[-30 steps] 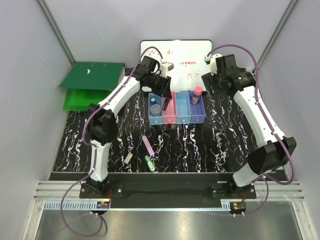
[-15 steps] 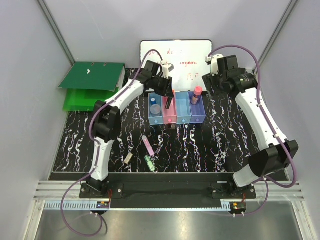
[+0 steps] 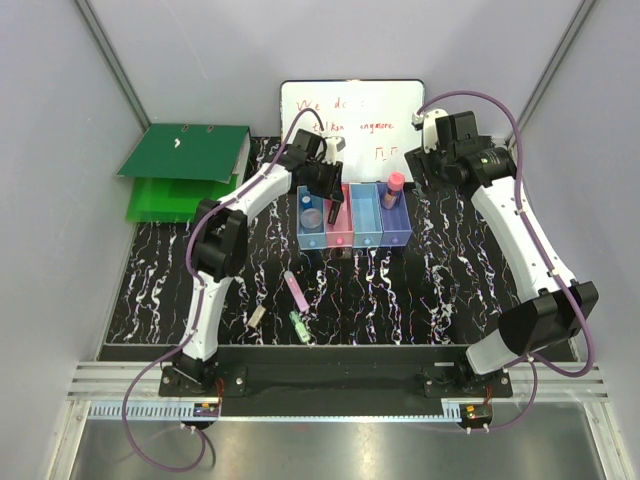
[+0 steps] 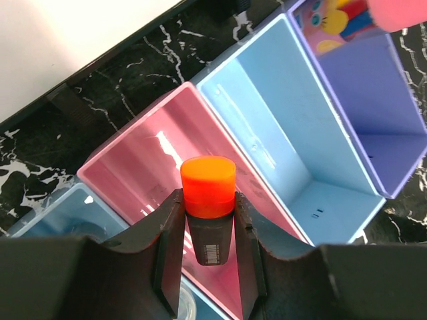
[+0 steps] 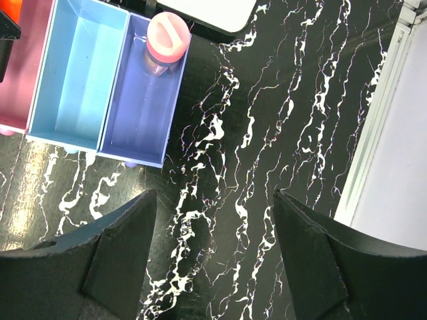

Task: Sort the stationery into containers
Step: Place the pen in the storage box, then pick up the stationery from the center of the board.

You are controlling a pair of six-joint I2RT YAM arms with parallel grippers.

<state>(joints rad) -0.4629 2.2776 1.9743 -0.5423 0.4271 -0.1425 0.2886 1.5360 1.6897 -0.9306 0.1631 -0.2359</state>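
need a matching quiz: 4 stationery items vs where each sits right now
Items:
1. orange-capped stick
2. pink-capped tube
3. blue-capped bottle
4. lilac stick

Places:
A. purple bin
B. tabletop
C. left claw, over pink bin
D. left-end blue bin

Pairs: 1-C, 2-A, 3-D, 4-B

light: bright, even, from above | shadows: soft, faint | glare: white streak on pink bin wall, warm sheen on black marble table in right wrist view | focus: orange-red piece sharp; left gripper fingers dark, soft up close; right gripper fingers likewise blurred | top view: clear
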